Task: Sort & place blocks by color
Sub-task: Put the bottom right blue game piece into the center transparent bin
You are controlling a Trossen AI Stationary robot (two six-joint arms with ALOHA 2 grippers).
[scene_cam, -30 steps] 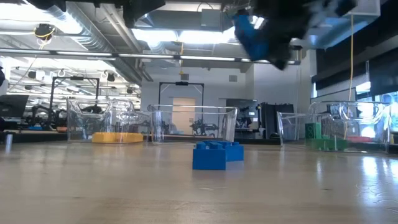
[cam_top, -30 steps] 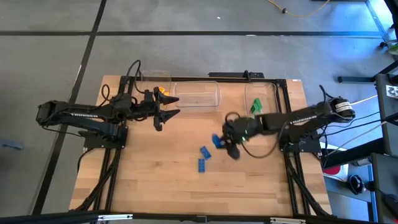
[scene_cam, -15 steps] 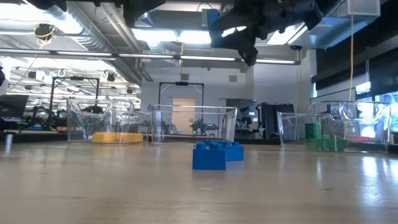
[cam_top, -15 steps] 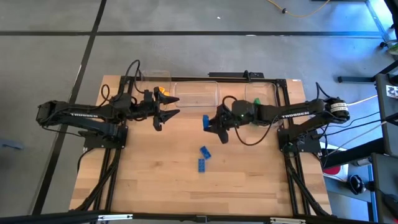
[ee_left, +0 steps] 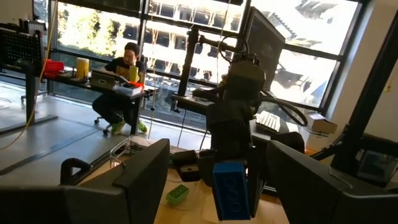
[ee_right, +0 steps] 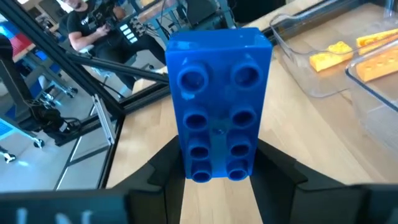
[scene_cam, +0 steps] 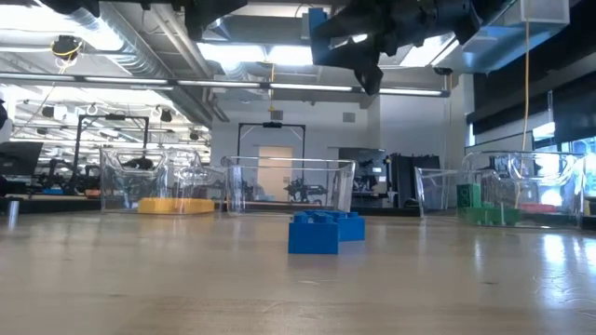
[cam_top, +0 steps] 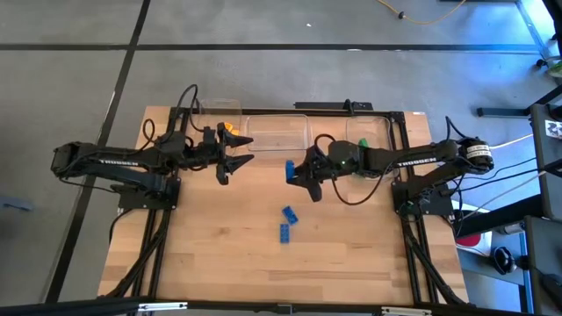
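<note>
A blue brick [cam_top: 289, 169] is clamped in the right gripper [cam_top: 297, 173], raised above the table [cam_top: 351, 254] near the middle clear bin [cam_top: 278, 133] (fingertips largely hidden beneath it). The left gripper [cam_top: 234, 163] hovers spread, empty.

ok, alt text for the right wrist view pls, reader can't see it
A blue studded block fills the middle of the picture, gripped between the right gripper's two dark fingers above the wooden table. Beyond it stand clear bins holding yellow blocks.
</note>
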